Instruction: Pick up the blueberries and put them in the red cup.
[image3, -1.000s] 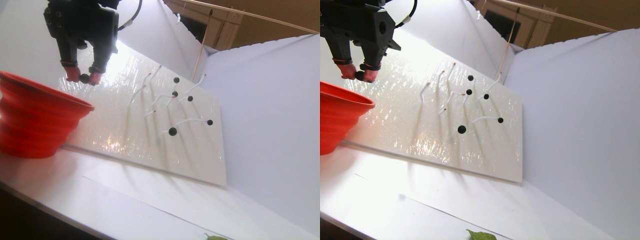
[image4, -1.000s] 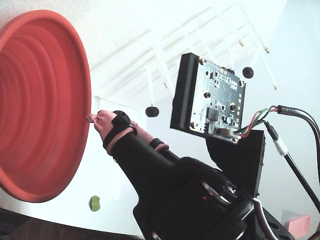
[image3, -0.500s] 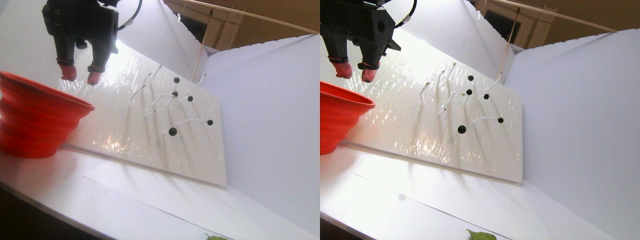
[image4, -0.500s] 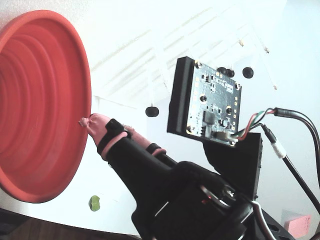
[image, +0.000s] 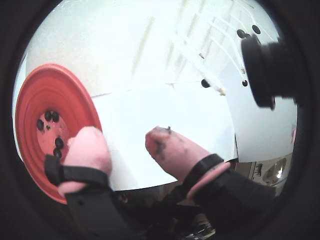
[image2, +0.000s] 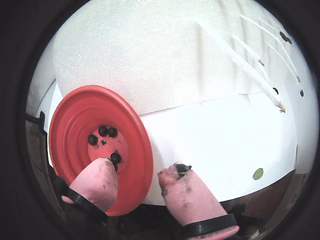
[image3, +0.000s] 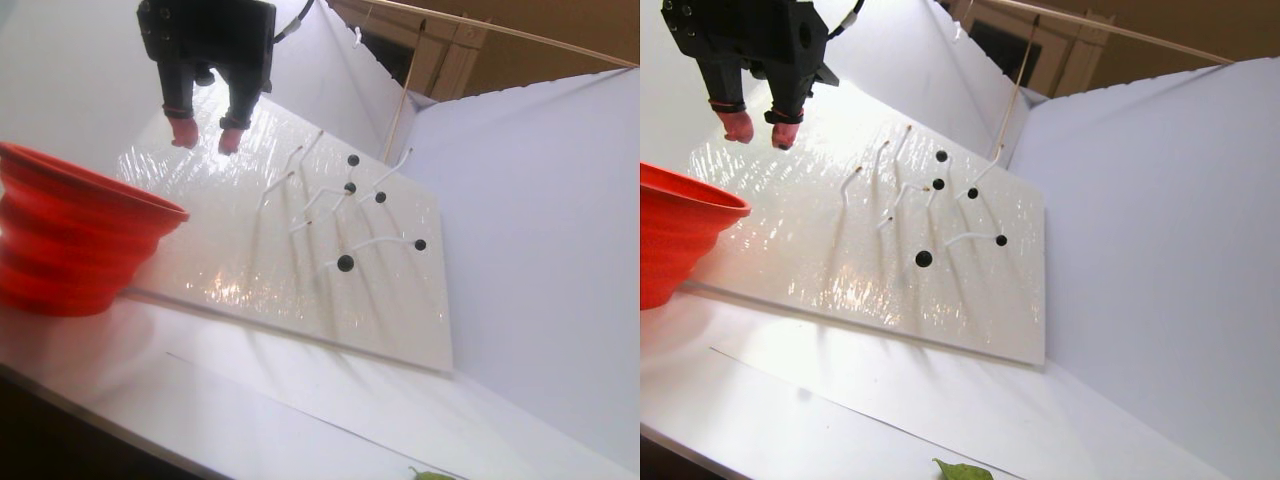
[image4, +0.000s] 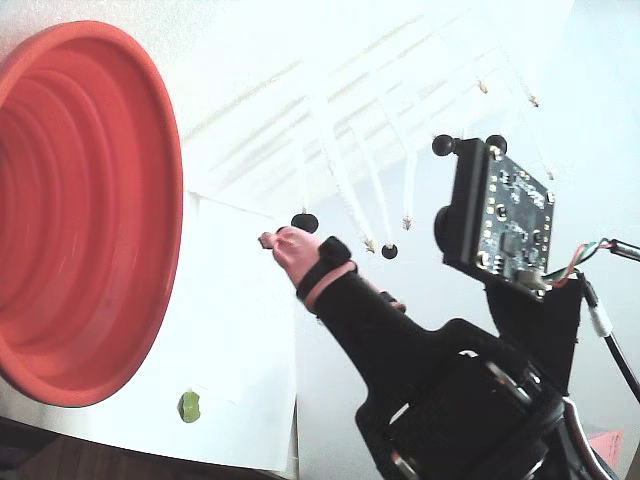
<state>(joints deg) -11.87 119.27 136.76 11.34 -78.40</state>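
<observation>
Gripper (image2: 137, 180) spread wide, pink-sheathed fingertips (image2: 182, 192) well apart, nothing between them; dark smudges on one tip. In the stereo pair view it hangs above the white board (image3: 330, 290), just beside and higher than the red cup (image3: 70, 235).

Red cup, in a wrist view (image2: 97, 145): about five blueberries in the cup (image2: 107, 132) on its stepped floor, one finger partly overlapping the rim.

Blueberries on the board (image3: 346, 263): five visible in the stereo pair view, each at the tip of a thin white stem (image3: 375, 243), well apart from the gripper, on the side away from the cup. Small green lump (image4: 189, 406) lies on the white sheet below the cup in the fixed view.

Handling (judgement): berries tiny, round, glossy, so light and likely to slip or roll. Close on the widest part, fingertips either side, with gentle pressure. Stems look thin and flexible and may tug back on release.
</observation>
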